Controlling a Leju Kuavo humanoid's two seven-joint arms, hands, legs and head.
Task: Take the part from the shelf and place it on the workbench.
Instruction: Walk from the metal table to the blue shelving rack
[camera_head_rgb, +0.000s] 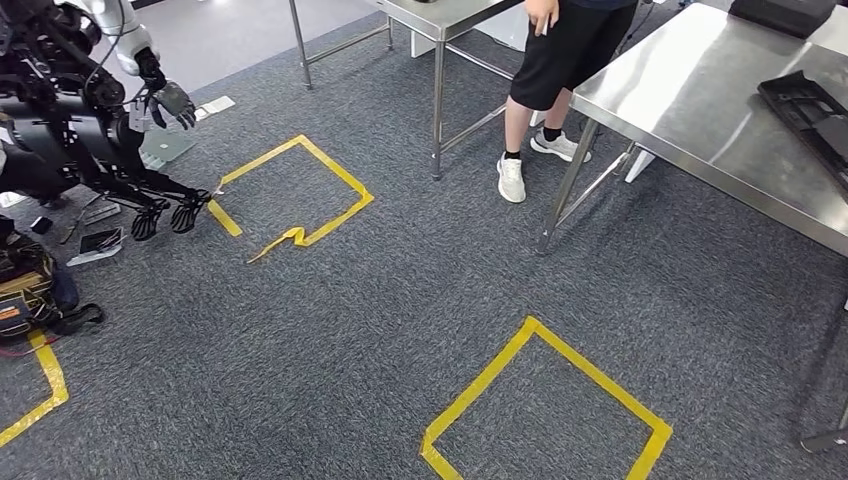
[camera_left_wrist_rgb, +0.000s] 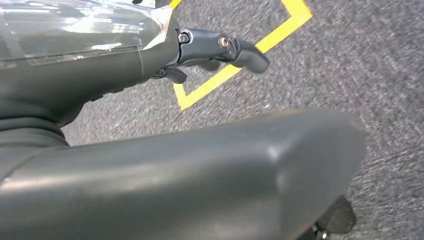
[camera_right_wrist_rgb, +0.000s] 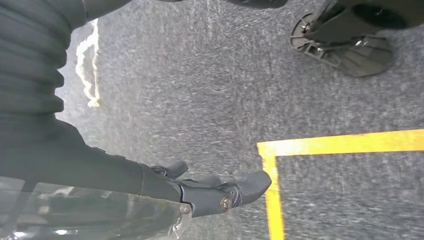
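Note:
The steel workbench (camera_head_rgb: 690, 110) stands at the right in the head view, with a black tray-like part (camera_head_rgb: 812, 112) and a dark box (camera_head_rgb: 782, 14) on it. My left hand (camera_left_wrist_rgb: 125, 65) hangs over grey carpet beside a yellow tape corner, its dark fingers (camera_left_wrist_rgb: 220, 47) stretched out and holding nothing. My right hand (camera_right_wrist_rgb: 150, 185) also hangs over the carpet near a yellow tape line, its fingers (camera_right_wrist_rgb: 235, 190) loosely extended and empty.
A person (camera_head_rgb: 560, 60) in black shorts and white shoes stands between the workbench and a second steel table (camera_head_rgb: 440, 25). Another robot (camera_head_rgb: 90, 110) stands at the far left, with bags and clutter (camera_head_rgb: 30, 290) by it. Three yellow tape squares (camera_head_rgb: 290, 190) (camera_head_rgb: 545, 400) mark the carpet.

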